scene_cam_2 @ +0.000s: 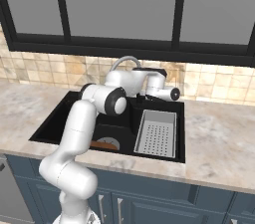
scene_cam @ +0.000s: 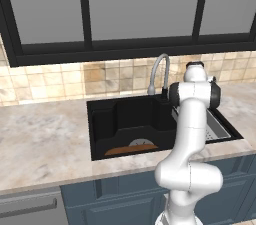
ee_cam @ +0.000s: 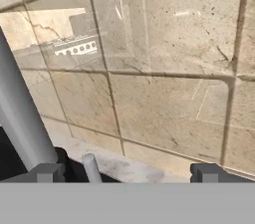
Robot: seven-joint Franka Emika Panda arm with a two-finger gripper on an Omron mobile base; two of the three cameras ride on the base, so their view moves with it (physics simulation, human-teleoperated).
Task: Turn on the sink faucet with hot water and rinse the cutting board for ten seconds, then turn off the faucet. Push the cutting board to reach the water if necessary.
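The gripper (ee_cam: 127,170) stands fully open with nothing between its jaws, its 2 dark fingertips rising at the bottom of the hand view on either side of a small grey rod, which is most likely the lever of the sink faucet (scene_cam: 159,71). The grey spout runs up the left of that view as a smooth tube. No water is running, so my reading is that the lever has yet to be turned.

The risks from here are mostly about aim. The lever is thin and sits nearer the left fingertip, not centred, so a push could glance off it or catch the spout instead. Turning it the wrong way would give cold water, and the frames do not say which way is hot. The hand is also close to the tiled wall (ee_cam: 164,68) – any further forward reach might jam it against the tiles.

The cutting board (scene_cam: 131,149) lies flat on the floor of the sink (scene_cam: 100,124), at the lower middle of the left base view, against the near wall and well apart from the spot under the spout, so it may need a push to meet the stream.

Materials: the board is thin orange-brown wood with a rounded edge, the basin matte black and stepped, the strainer tray (scene_cam_2: 157,136) pale grey and perforated, the counter (scene_cam: 40,139) mottled marble – the tiles are beige, glossy stone
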